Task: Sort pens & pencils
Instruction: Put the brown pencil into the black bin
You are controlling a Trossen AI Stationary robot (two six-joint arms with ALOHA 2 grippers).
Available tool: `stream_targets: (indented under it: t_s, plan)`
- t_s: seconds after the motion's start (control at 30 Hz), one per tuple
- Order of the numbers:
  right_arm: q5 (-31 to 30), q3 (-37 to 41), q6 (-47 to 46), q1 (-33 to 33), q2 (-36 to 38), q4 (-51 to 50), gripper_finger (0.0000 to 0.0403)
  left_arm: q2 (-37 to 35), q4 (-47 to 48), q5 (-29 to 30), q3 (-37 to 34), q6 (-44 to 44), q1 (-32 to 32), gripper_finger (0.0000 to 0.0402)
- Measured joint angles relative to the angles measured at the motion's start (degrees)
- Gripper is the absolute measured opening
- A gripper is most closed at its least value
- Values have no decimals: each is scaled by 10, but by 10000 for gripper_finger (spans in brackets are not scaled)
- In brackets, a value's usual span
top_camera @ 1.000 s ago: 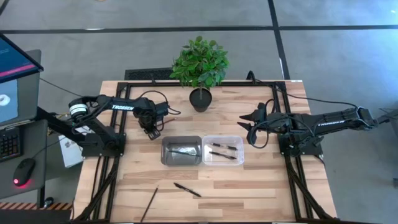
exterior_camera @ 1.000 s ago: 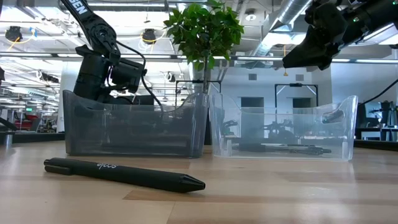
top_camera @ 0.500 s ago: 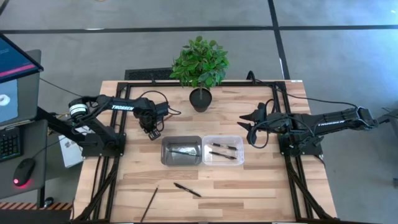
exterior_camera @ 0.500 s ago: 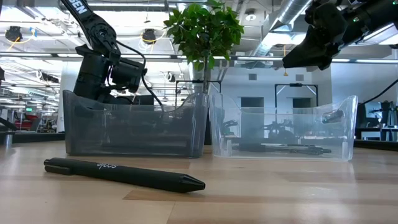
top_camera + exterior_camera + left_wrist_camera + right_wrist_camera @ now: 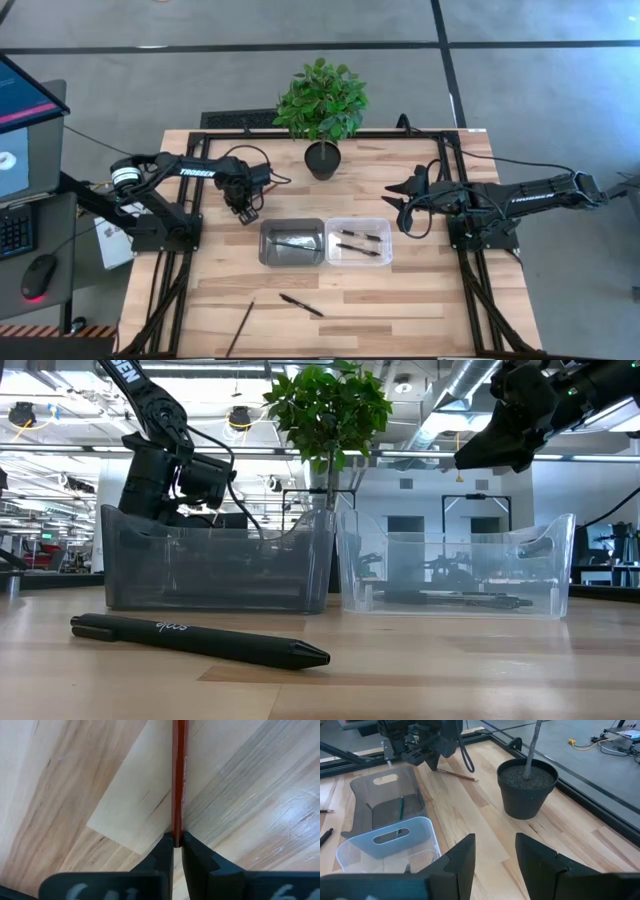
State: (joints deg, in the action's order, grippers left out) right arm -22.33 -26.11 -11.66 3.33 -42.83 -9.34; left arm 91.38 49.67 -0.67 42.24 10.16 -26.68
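Note:
My left gripper points down at the table left of the grey bin, shut on a red-brown pencil. The right wrist view shows that pencil running from the gripper toward the plant pot. The grey bin holds a green pencil. The clear bin holds two black pens. One pen and one pencil lie flat on the wood near the front edge. My right gripper hovers open, high at the table's right. My left gripper pinches the pencil's shaft between its two fingertips. The fingers come from above, pointing down, and lie across the pencil. The pencil lies level on the wood and reaches out past the fingers toward the pot. The gripper hides what lies behind the fingers.
A potted plant stands at the middle of the far edge, its black pot close to the held pencil's free end. The two bins sit side by side at mid-table. A pen and a pencil lie between the bins and the front edge.

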Motion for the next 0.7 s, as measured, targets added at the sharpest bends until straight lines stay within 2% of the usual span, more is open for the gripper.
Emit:
stream_targets:
  t_s: [0.23, 0.7]
  plan:
    - [0, 0, 0, 0, 0, 0, 167, -17, 20, 1, 16, 6, 0, 12]
    - [0, 0, 0, 0, 0, 7, 165, -163, 34, -2, 20, 46, 31, 11]
